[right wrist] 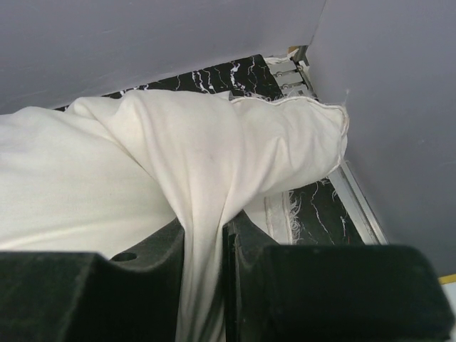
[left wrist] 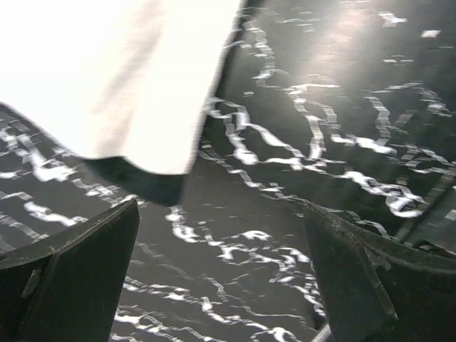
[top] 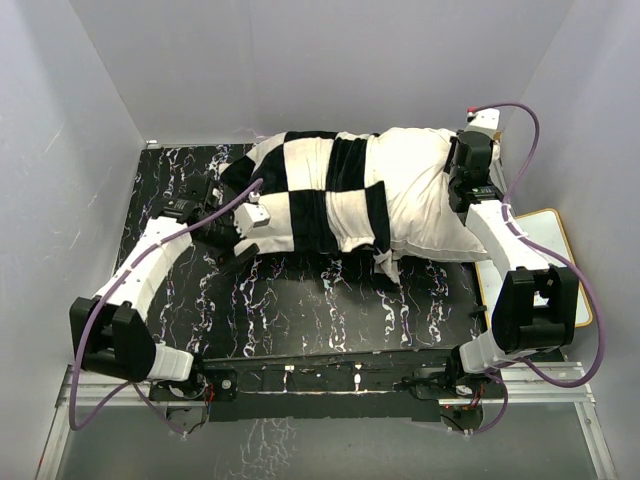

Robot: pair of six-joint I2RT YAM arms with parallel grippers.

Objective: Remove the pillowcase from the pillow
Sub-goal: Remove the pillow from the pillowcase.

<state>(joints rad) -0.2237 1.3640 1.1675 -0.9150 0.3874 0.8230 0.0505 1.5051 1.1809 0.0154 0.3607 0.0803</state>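
The black-and-white checkered pillowcase (top: 310,190) covers the left part of the pillow at the back of the table. The off-white pillow (top: 425,185) sticks out bare on the right. My right gripper (top: 458,170) is at the pillow's right end. In the right wrist view it (right wrist: 206,246) is shut on a pinched fold of the pillow (right wrist: 214,149). My left gripper (top: 243,243) is at the pillowcase's near left edge. In the left wrist view it (left wrist: 221,263) is open and empty above the table, with a white square of the pillowcase (left wrist: 107,71) just beyond.
The black marbled table top (top: 330,300) lies in front of the pillow. Grey walls close in the back and both sides. A pale tray (top: 555,250) sits off the right edge, behind the right arm. A metal fixture (top: 485,120) stands at the back right corner.
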